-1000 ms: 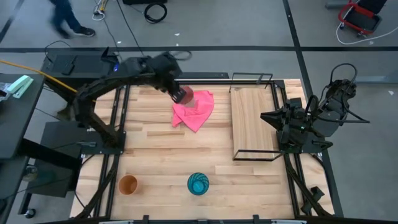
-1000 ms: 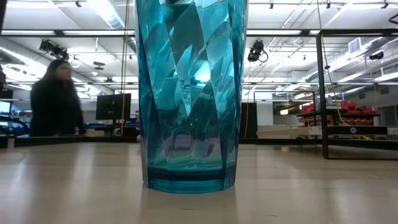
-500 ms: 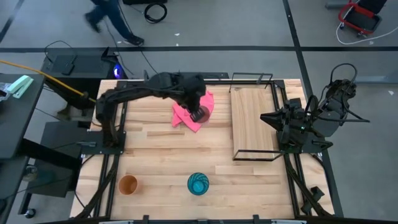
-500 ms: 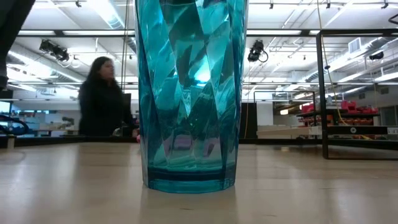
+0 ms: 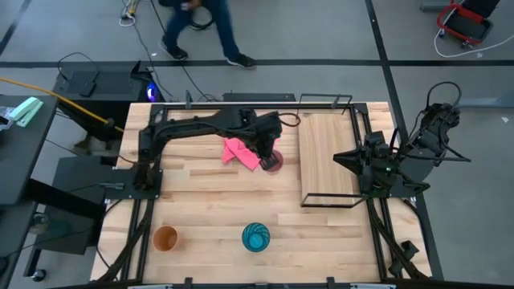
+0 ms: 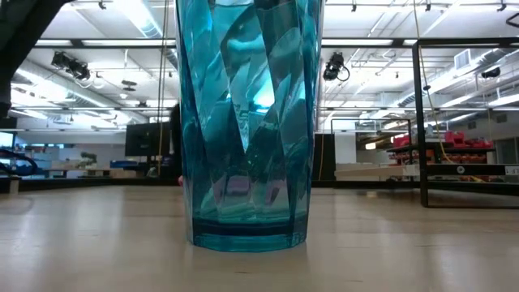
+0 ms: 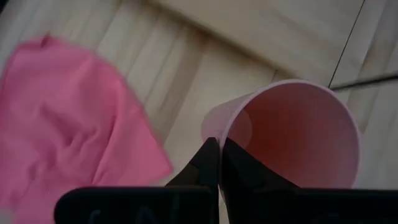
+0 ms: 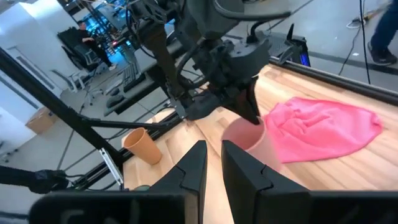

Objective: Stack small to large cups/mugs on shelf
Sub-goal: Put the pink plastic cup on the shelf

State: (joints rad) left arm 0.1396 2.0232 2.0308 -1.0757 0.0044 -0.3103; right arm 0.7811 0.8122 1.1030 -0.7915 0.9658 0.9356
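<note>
My left gripper (image 5: 269, 152) is shut on the small pink cup (image 5: 274, 161), between the pink cloth (image 5: 238, 151) and the shelf (image 5: 328, 156). The cup also shows in the right wrist view (image 8: 245, 146). The orange cup (image 5: 165, 238) and the teal cup (image 5: 256, 237) stand on their bases near the table's near edge. The teal cup fills the low view (image 6: 247, 122). My right gripper (image 5: 345, 153) waits at the shelf's right side with a narrow gap between its fingers (image 8: 214, 155). My left gripper pinches the pink cup's rim (image 7: 219, 124) on the side toward the cloth, one finger inside the cup and one outside. The fingers (image 8: 249, 106) come from above, pointing down. The cup hangs mouth up, a little tilted; my right fingers hide its base.
The shelf's black wire frame (image 5: 325, 98) stands up at its far end and runs along its edges (image 7: 367, 81). The pink cloth (image 7: 68, 124) lies flat on the table beside the cup. A person walks on the floor beyond the far edge (image 5: 201, 24).
My left gripper has carried the pink cup from above the cloth's far left part toward the table's right and near edges. It now hangs just left of the shelf. The arm has stretched out across the cloth. A person has walked rightward behind the table.
</note>
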